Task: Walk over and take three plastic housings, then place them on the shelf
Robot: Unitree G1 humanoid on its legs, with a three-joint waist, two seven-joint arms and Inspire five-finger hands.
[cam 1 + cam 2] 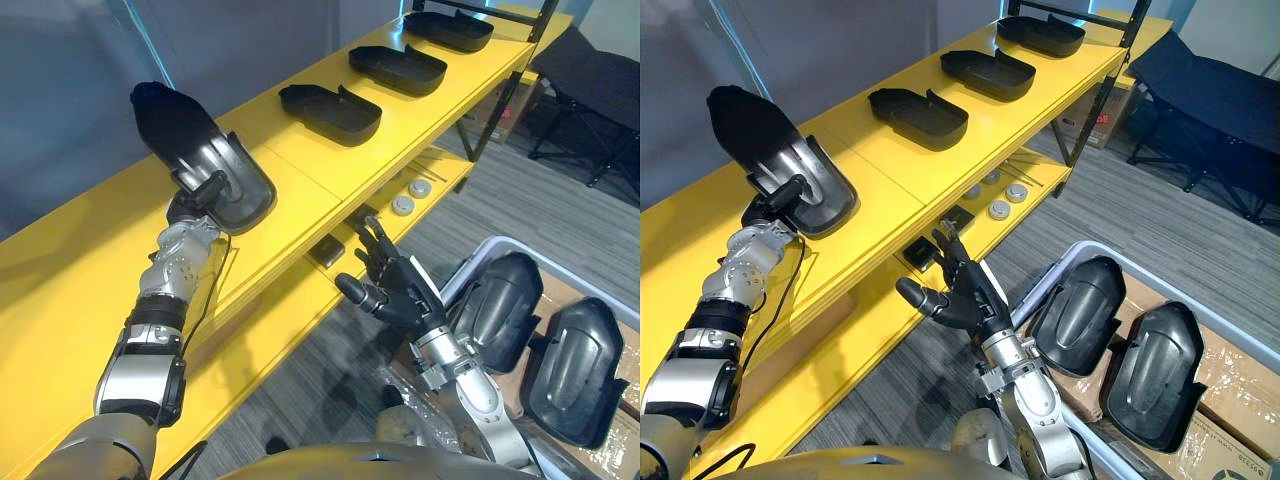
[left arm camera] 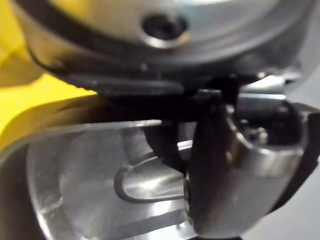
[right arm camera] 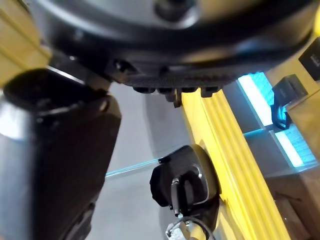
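My left hand (image 1: 197, 205) is shut on the near edge of a black plastic housing (image 1: 190, 150), which rests tilted on the top of the yellow shelf (image 1: 300, 175), its far end raised. The thumb (image 2: 235, 175) presses into the housing's shiny inner face (image 2: 100, 180). Three more housings (image 1: 330, 112) (image 1: 397, 68) (image 1: 448, 30) lie in a row farther along the shelf top. My right hand (image 1: 395, 285) hangs open and empty in front of the lower shelf. Two housings (image 1: 505, 310) (image 1: 575, 370) stand in a grey bin (image 1: 478, 258) at the right.
Small round parts (image 1: 403, 205) and a dark flat object (image 1: 326, 251) lie on the lower shelf. A black shelf post (image 1: 505, 85) stands at the far end. Cardboard boxes (image 1: 1230, 410) sit in the bin. A dark folding cot (image 1: 1220, 90) stands on the carpet beyond.
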